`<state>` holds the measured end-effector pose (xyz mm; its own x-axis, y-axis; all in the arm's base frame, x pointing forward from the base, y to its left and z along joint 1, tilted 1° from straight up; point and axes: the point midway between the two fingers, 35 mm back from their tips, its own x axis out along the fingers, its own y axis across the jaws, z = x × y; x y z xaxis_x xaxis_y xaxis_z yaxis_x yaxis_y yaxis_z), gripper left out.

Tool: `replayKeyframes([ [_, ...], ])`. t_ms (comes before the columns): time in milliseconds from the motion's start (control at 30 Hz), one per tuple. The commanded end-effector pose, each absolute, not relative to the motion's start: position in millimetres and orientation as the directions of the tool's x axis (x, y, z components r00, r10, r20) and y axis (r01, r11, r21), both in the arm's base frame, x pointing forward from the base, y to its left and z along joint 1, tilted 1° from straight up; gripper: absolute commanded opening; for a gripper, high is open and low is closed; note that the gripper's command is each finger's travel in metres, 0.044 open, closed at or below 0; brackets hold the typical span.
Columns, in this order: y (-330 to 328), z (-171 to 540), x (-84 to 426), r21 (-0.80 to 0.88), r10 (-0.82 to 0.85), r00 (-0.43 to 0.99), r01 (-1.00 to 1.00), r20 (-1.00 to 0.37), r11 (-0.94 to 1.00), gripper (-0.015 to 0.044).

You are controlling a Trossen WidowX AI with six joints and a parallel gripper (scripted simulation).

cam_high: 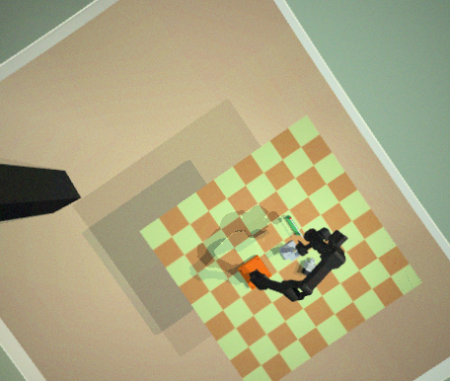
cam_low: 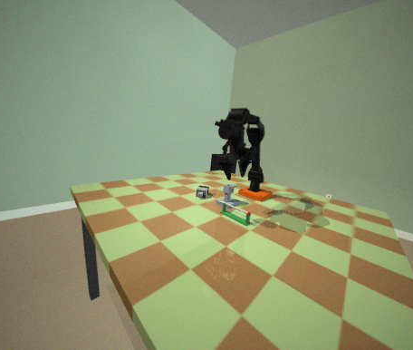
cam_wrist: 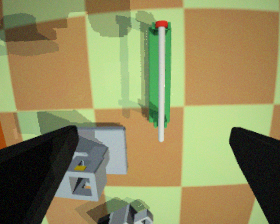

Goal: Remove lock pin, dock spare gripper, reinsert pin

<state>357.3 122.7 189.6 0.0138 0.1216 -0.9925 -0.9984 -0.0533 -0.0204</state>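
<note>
Standing on checkered desk (cam_high: 267,318) (cam_low: 227,236): end effector (cam_high: 303,243) (cam_low: 236,174) (cam_wrist: 153,133), spread wide, pinching 0 things. Below, gray mount (cam_high: 290,251) (cam_low: 227,194) (cam_wrist: 117,150) beside green cradle (cam_high: 292,225) (cam_low: 235,218) (cam_wrist: 154,75). Lying along cradle: 1 red-tipped pin (cam_low: 238,209) (cam_wrist: 161,82). Near mount, smaller gray spare gripper (cam_high: 308,266) (cam_low: 202,192) (cam_wrist: 153,133).

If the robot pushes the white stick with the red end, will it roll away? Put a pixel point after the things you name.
The white pin (cam_low: 237,209) (cam_wrist: 161,80) looks round, so it might roll on a flat top. Lying along the green rack (cam_low: 234,218) (cam_wrist: 153,75), it would probably stay put under a light nudge. It looks straight and thin, so likely stiff.
</note>
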Motion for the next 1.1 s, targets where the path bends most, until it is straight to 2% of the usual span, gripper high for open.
replayKeyframes([
  [0,92.1,182.0,362.8,-0.011,0.18,0.017,-0.999,-0.983,0.038,0.044],
  [333,-38.2,164.7,358.3,-0.029,0.42,0.245,-0.889,-0.874,0.458,0.044],
  [633,-136.9,151.6,310.9,-0.043,0.437,0.558,-0.649,-0.706,0.76,0.044],
  [900,-143.2,147.7,306.4,-0.044,0.429,0.581,-0.627,-0.691,0.778,0.044],
  [1067,-145.0,120.8,308.2,-0.044,0.429,0.581,-0.627,-0.691,0.778,0.044],
])
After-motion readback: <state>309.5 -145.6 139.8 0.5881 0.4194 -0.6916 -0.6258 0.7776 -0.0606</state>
